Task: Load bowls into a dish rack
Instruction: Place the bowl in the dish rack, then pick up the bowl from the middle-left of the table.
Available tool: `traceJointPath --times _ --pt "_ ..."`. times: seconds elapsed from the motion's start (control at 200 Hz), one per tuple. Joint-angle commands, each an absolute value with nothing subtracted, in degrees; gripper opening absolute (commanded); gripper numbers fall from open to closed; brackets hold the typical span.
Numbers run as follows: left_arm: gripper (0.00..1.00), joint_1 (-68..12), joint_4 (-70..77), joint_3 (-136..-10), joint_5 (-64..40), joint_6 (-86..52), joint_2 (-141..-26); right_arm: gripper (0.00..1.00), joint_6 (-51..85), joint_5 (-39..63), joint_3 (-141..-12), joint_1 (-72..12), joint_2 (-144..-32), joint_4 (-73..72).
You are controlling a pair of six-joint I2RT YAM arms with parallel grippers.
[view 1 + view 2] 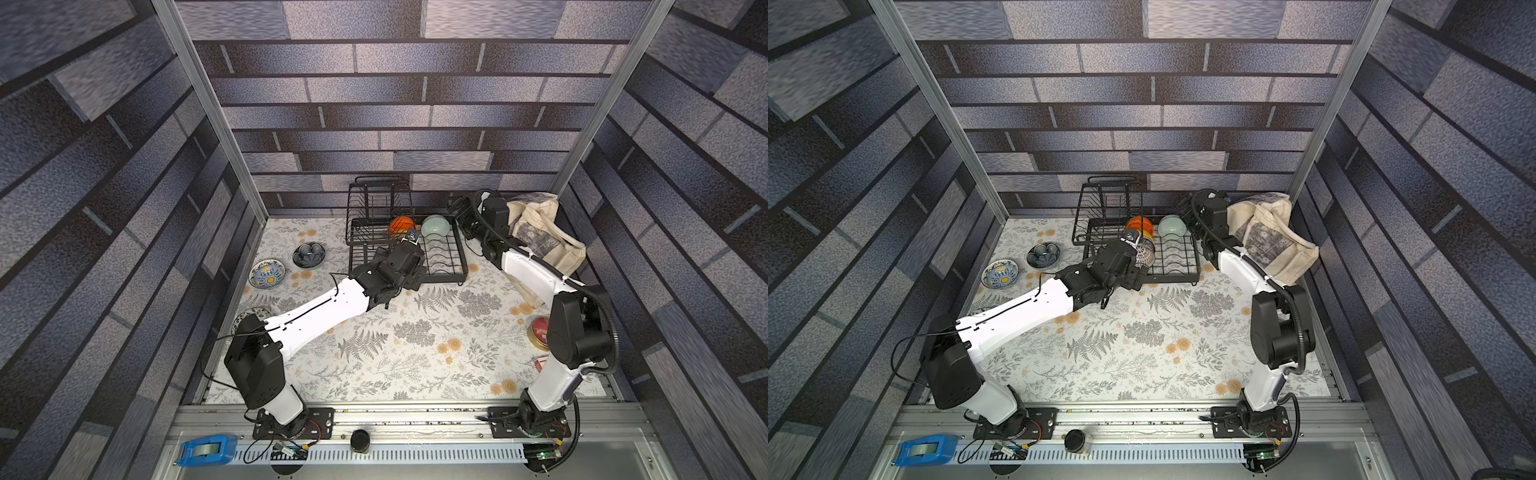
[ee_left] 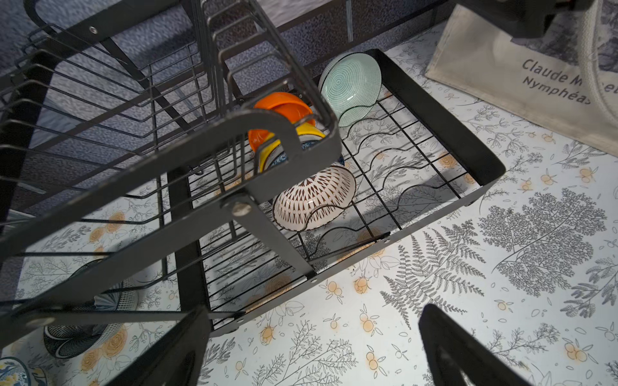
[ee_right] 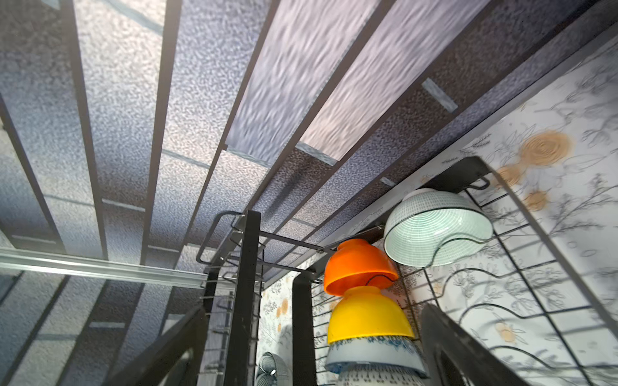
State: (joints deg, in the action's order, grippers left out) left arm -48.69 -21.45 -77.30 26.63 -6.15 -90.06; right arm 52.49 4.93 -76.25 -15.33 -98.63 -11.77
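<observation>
While left fingers and right fingers stand apart, empty, by the dish rack, dark leafy bowl and blue-yellow bowl sit on tabletop leftward; left arm nearer.

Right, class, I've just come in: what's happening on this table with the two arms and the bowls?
Two robot arms are loading bowls into the black dish rack. Inside are the orange bowl, yellow bowl, floral bowl, lattice bowl and pale green bowl. The left claw and right claw are both open and empty, close to the rack. The dark bowl and blue-yellow bowl wait on the table.
</observation>
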Motion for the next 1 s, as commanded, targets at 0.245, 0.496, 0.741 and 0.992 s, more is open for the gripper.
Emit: traceJointPath --times 0.245,0.496,0.741,0.992 --pt "1.0 -50.8 -24.8 -80.0 38.2 -7.7 -85.0 1.0 32.5 -0.8 -62.0 -15.2 -81.3 -8.3" --pt "1.0 -45.2 -47.7 -82.4 43.8 -23.8 -80.8 1.0 27.5 3.3 -54.0 -17.4 -72.4 -11.8" --pt "1.0 -25.7 -55.7 -70.1 27.2 -34.0 -68.2 1.0 16.9 3.9 -48.2 -30.0 -67.3 -16.3" --pt "1.0 6.7 -54.2 -57.8 5.2 -32.3 -61.3 1.0 8.4 2.6 -46.3 -42.5 -70.6 -16.8"
